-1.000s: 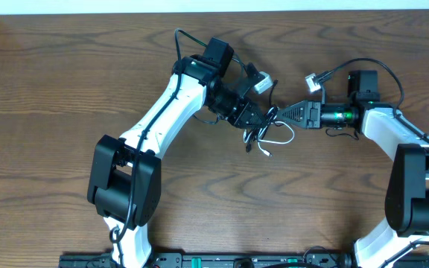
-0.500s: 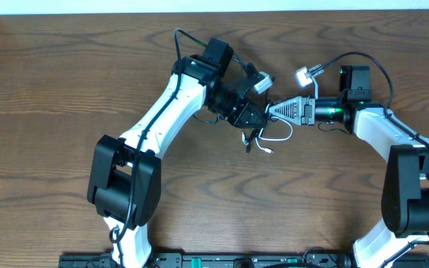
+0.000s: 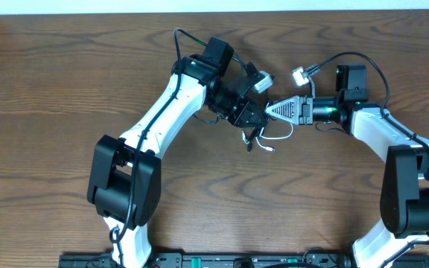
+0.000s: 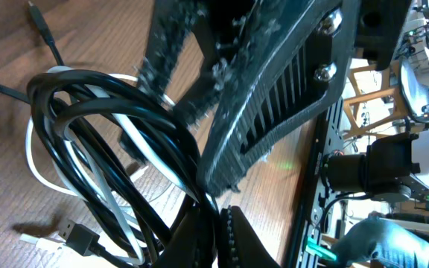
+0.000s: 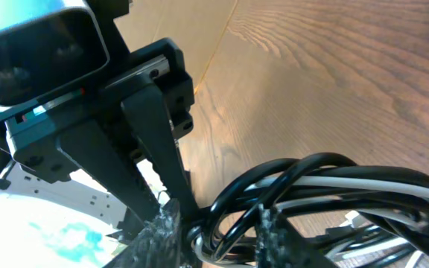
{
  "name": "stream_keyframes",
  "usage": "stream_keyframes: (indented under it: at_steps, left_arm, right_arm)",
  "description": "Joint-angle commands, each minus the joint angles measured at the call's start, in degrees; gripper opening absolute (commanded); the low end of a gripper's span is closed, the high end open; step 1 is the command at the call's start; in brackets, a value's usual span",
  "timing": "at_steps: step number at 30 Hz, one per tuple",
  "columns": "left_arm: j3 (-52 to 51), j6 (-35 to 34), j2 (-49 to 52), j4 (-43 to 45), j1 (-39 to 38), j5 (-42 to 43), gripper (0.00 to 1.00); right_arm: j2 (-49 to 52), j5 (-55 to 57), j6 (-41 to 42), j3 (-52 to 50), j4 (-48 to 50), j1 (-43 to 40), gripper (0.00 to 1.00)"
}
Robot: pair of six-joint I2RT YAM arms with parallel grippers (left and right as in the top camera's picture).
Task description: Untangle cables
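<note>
Left gripper [image 4: 218, 223]: fingers brought together to a point on the black strands of the bundle; clamped on them.
Right gripper [image 5: 216, 227]: jaws narrow, one finger on each side of the same bundle, strands running between them. Cannot tell whether the pads press on the strands.
Gripper relation: tips meet nose to nose in the overhead view, the right one coming in from the right.
Black cable [image 4: 110, 112]: the longer cord, wound in several overlapping loops, glossy; the loops cross one another and pass over the white cord.
White cable [image 4: 39, 160]: shorter, threaded through the black loops; one open loop hangs out beneath the grippers above the wood.
Plug ends: one black plug [image 4: 73, 238] hangs above the wood at the edge of the coil, a small white one just beside it.
Location: bundle is held above the table [image 3: 51, 112], mid-width, toward the far side, directly at both gripper tips.
</note>
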Motion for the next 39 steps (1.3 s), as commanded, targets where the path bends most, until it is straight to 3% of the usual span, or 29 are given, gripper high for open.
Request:
stream_keyframes:
  at_steps: [1, 10, 21, 39]
  left_arm:
    - [-0.1, 0.7, -1.1, 0.2, -0.1, 1.3, 0.07]
    - [-0.1, -0.6, -1.1, 0.1, 2.0, 1.4, 0.07]
    - [-0.1, -0.5, -1.1, -0.4, 2.5, 2.3, 0.08]
    - [-0.1, -0.5, -1.1, -0.4, 2.6, 4.2, 0.07]
  right_arm:
    - [0.0, -1.7, 0.6, 0.0, 0.1, 0.8, 0.23]
    - [0.0, -3.4, 0.1, 0.0, 0.2, 0.7, 0.27]
    - [0.0, -1.6, 0.2, 0.0, 0.0, 1.2, 0.18]
    - [0.0, 5.5, 0.6, 0.0, -1.3, 3.3, 0.20]
